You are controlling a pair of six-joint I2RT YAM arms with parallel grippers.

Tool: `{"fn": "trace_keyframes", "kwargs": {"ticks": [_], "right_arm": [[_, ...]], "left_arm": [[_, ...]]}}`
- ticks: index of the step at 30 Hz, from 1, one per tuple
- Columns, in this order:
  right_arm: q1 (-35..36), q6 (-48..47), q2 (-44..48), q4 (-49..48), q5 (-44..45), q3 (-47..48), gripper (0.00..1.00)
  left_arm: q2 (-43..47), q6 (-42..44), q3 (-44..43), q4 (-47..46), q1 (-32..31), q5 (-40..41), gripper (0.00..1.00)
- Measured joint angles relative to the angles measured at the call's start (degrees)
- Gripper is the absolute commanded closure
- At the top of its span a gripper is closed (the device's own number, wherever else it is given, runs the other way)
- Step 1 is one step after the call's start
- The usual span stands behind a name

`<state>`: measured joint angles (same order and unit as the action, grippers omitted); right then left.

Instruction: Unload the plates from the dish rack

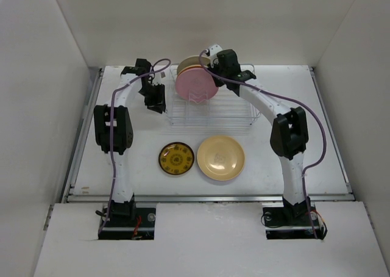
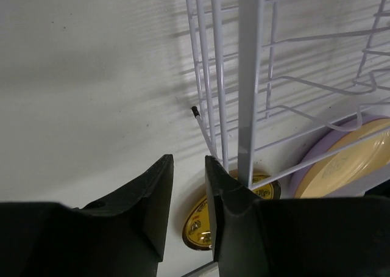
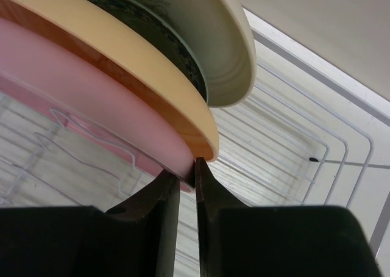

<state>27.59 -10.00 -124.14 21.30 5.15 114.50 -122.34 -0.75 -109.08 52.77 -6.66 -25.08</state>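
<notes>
1. Jaws of the right gripper (image 3: 187, 170) are pinched onto the rim of the pink plate (image 3: 61, 88), which stands upright in the dish rack (image 1: 210, 115).
2. Close behind it in the rack stand 3 more: a tan-yellow plate (image 3: 122, 54), a dark green plate and a cream plate (image 3: 219, 33).
3. Jaws of the left gripper (image 2: 189, 167) stand narrowly apart with nothing between them, just beside the rack's left end.
4. Flat on the worktop (image 1: 292, 167) in front of the rack lie 3 plates: the patterned mustard plate (image 1: 177, 158) and, beside it without touching, a pale yellow plate (image 1: 220, 157) stacked on a lavender one.
</notes>
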Motion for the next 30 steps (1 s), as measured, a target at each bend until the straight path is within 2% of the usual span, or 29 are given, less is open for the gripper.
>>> {"fn": "trace_keyframes", "kwargs": {"ticks": [6,8,15,24,30], "right_arm": [[0.74,-0.24,3.3,-3.54,1.77,-4.9,1.0],[0.85,-0.24,4.87,-5.07,2.58,-5.9,1.0],[1.14,1.09,10.86,-9.09,4.92,-7.48,1.0],[2.08,3.63,15.69,-8.68,6.84,-9.51,1.0],[2.08,6.62,20.76,-2.82,6.38,-9.68,1.0]], "left_arm": [[-2.1,-1.16,0.83,-0.37,-0.02,-1.03,0.74],[-2.1,-1.53,0.85,-0.52,-0.02,-1.29,0.79],[-2.1,-2.1,0.92,-0.9,-0.02,-1.42,0.79],[-2.08,-2.03,1.68,-0.96,-0.02,0.66,0.73],[-2.08,-1.46,1.57,-0.76,-0.02,1.88,0.61]]}}
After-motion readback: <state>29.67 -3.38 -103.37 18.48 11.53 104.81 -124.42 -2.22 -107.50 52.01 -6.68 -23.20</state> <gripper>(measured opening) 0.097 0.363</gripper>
